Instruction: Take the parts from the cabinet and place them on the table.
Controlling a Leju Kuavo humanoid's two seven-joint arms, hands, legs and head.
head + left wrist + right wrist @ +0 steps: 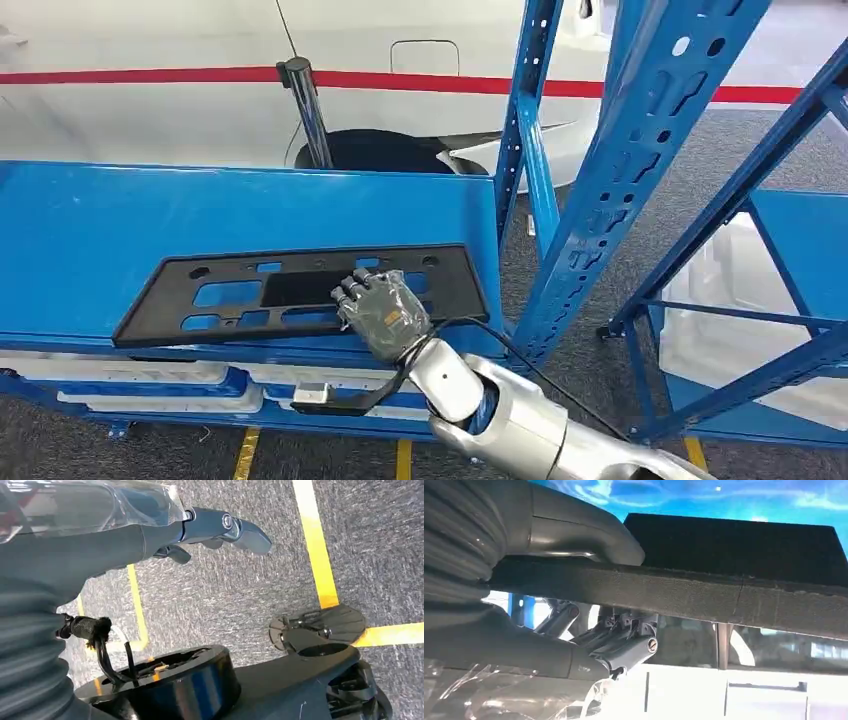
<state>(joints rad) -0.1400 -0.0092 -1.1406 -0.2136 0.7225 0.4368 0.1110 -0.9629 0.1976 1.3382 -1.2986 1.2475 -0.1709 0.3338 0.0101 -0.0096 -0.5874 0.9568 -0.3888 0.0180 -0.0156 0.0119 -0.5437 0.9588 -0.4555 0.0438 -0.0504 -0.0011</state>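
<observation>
Blue shelf (90, 230) (steel racking) — grey carpet (240, 595), yellow lines (312, 540).

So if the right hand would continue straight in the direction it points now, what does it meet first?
The right hand already grips the near edge of the flat black plastic panel. Going straight on, it would probably slide over the panel and meet the blue metal shelf top; depth is unclear.

The flat panel (300, 293) lies along my shelf (90, 230), near its front edge — my right hand (383, 312) grips it towards its right end, thumb (589, 535) on one face, fingers (624, 647) on the other. Behind the shelf stands a vehicle body (150, 90); right of it, rack uprights (640, 150). My left hand (220, 527) hangs over floor (240, 590).
</observation>
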